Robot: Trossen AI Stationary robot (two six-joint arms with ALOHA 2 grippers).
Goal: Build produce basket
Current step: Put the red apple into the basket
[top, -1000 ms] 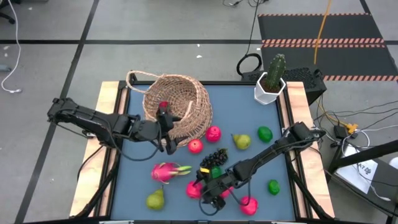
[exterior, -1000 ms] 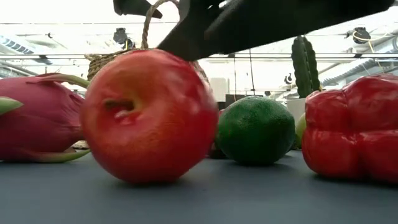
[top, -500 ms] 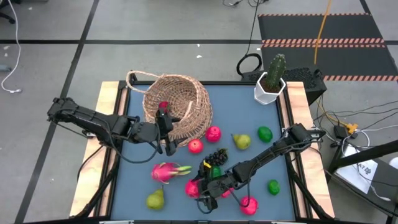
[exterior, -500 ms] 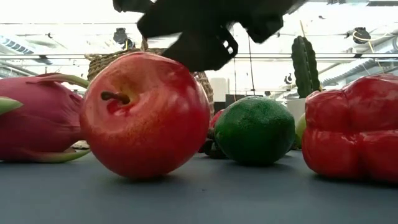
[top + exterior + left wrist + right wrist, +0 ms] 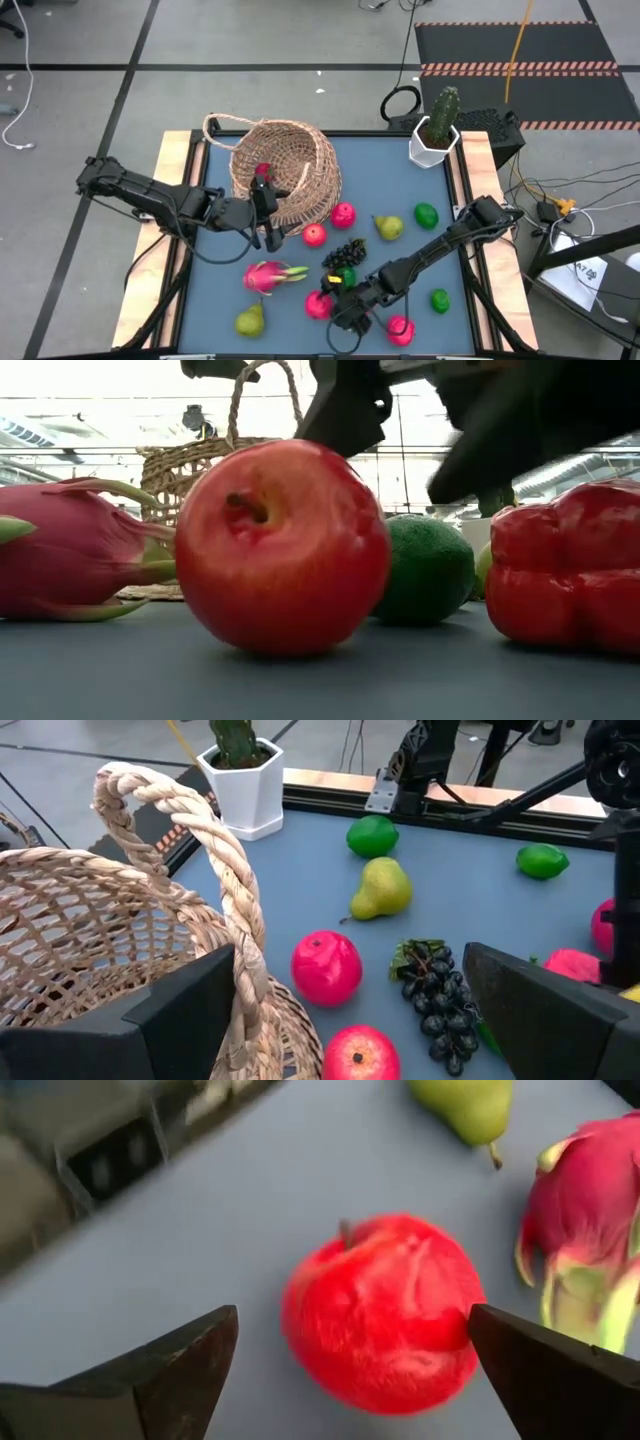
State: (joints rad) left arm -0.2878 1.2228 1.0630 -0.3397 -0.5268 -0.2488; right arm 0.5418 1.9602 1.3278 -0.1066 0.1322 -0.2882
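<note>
The tan wicker basket (image 5: pixel 285 172) stands on the table's far left part, and its rope handle (image 5: pixel 225 870) rises in the left wrist view. My left gripper (image 5: pixel 266 218) is open at the basket's near rim. My right gripper (image 5: pixel 345 318) is open near the table's near edge, with its fingers on either side of a red apple (image 5: pixel 385 1315), which rests on the table (image 5: pixel 320 305). Loose on the mat lie a pink dragon fruit (image 5: pixel 270 275), a grape bunch (image 5: pixel 345 253), pears (image 5: pixel 250 320) (image 5: pixel 388 227), limes (image 5: pixel 426 214) (image 5: pixel 440 299) and pink-red round fruits (image 5: pixel 343 213) (image 5: pixel 314 235). My left gripper has one finger (image 5: pixel 180 1020) close beside the basket's rim, where the handle (image 5: pixel 245 975) joins it; I cannot tell whether it touches. My right gripper comes slanting down over the apple, and one fingertip (image 5: pixel 490 1330) lies against the apple's side (image 5: pixel 460 1320). The other finger stands clear.
A white hexagonal pot with a cactus (image 5: pixel 435 135) stands at the far right corner. A red pepper (image 5: pixel 570 570) sits just right of the apple, and a lime (image 5: pixel 425 570) lies behind it. Wooden rails edge the mat on the left and right.
My right gripper has shifted a little toward the table's right edge over the apple. The apple has rolled toward the right, and its stem still faces the low camera, only a little higher. My left arm and the basket have kept still.
</note>
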